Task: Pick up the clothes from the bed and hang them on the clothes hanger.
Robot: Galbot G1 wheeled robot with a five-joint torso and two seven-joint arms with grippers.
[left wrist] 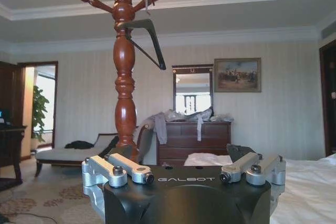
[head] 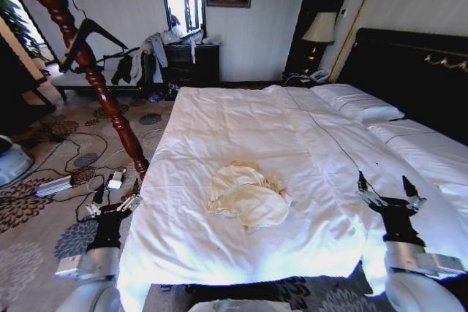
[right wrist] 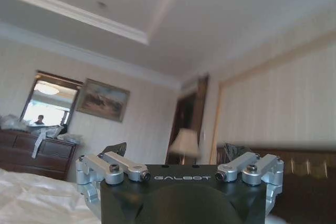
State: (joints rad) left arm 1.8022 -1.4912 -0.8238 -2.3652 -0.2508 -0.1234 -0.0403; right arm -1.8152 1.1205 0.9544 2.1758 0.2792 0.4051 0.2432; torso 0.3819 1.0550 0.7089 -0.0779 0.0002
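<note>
The clothes (head: 247, 195) lay crumpled on the bed (head: 219, 118) near its foot edge, bare duvet all around. The left gripper (head: 115, 201) hovered beside the bed's left edge and the right gripper (head: 387, 188) over its right side, both with fingers spread and empty. The clothes hanger (head: 89, 38) hung on the wooden pole (head: 110, 100), well apart.

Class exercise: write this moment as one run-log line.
clothes: crumpled on bed, untouched | clothes hanger: on wooden pole | left gripper: open, beside bed | right gripper: open, over bed

We see the shirt (head: 247, 196) as thin, soft, crumpled cream cloth on the bed (head: 219, 118), whose cover is wrinkled white fabric. The pole (left wrist: 125, 72) looks like glossy reddish wood; the hanger (left wrist: 147, 38) is matt black.
</note>
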